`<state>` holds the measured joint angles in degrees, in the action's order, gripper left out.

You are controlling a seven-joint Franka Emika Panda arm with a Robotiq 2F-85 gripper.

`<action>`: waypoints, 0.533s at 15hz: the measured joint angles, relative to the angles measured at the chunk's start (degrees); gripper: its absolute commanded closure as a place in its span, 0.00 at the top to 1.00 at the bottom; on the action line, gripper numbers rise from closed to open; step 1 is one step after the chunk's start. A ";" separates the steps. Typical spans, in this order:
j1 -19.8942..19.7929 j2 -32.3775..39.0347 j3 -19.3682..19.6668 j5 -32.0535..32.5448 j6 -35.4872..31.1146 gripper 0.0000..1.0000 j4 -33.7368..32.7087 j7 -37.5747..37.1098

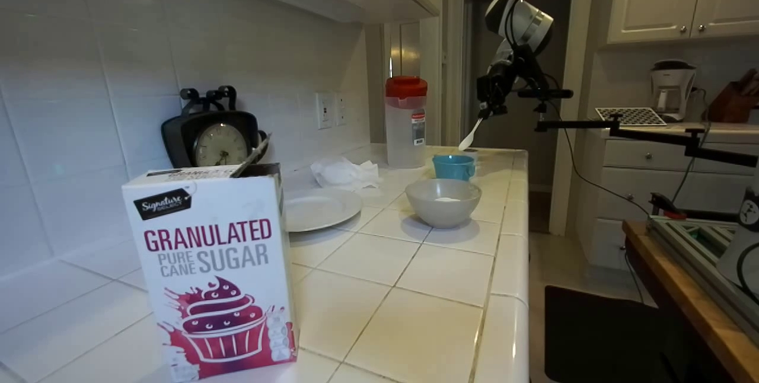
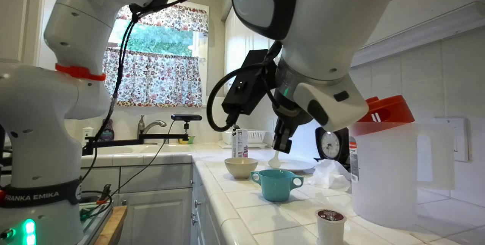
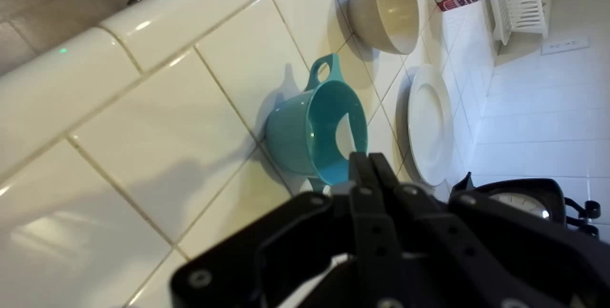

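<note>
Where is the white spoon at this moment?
In both exterior views the spoon is right of centre, gripped in the claw with its wide end down, and it appears just above the blue cup.

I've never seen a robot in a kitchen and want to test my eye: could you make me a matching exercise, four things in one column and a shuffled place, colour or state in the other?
Things
1. spoon
2. cup
3. pitcher
4. box

Place, colour or state
A. topped by a red lid
B. marked GRANULATED
C. held in the gripper
D. turquoise

Right pairs: 1-C, 2-D, 3-A, 4-B
</note>
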<state>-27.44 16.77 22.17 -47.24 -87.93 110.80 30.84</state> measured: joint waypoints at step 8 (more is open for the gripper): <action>0.29 0.00 -0.71 3.55 -0.03 0.01 -2.24 -2.47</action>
<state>-27.15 16.77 21.45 -43.69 -87.95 108.56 28.37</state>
